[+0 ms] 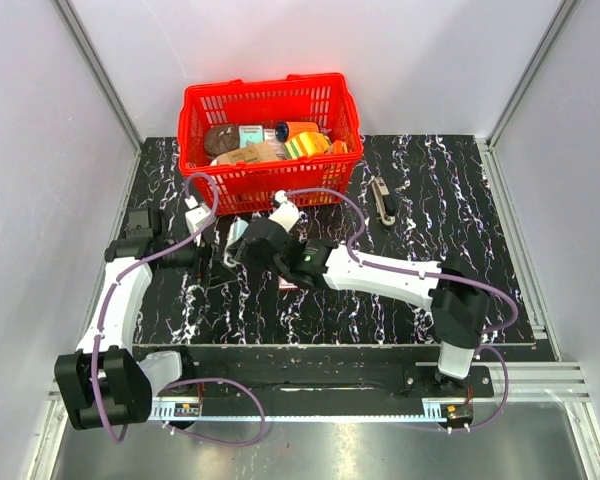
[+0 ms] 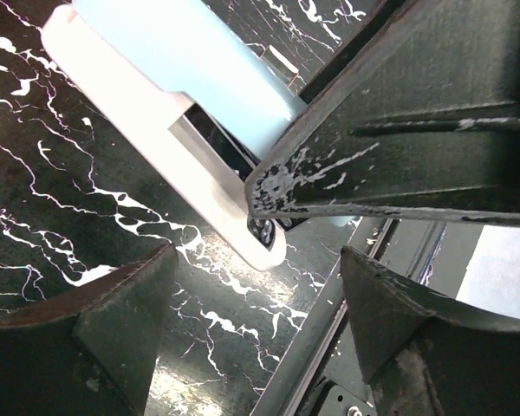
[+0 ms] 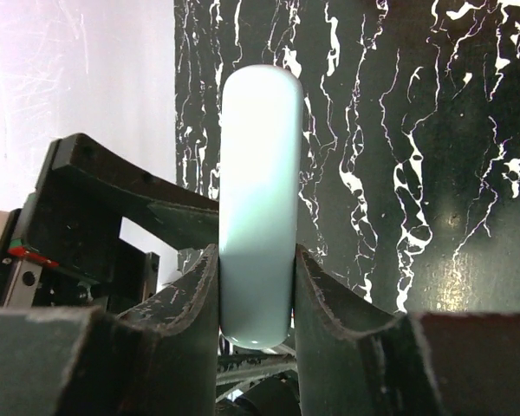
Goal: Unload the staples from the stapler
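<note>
MID-TABLE, JUST IN FRONT OF THE RED BASKET: My right gripper is clamped across the stapler, a pad pressed to each flank of its pale blue top, over the black marbled table. My left gripper hovers just beside it, fingers spread and nothing between them. Ahead of it show the stapler's white base and the dark workings at one end.

The shell looks like hard plastic, rigid and light, but it is smooth and rounded. I judge that it could slip or twist in a narrow pinch, and that the hinge will let the halves swing apart. The surest hold seems to be across the flat sides, one arm on the top and the other on the base.

A slim dark-and-grey piece lies well apart to my right. I cannot tell what it is.
</note>
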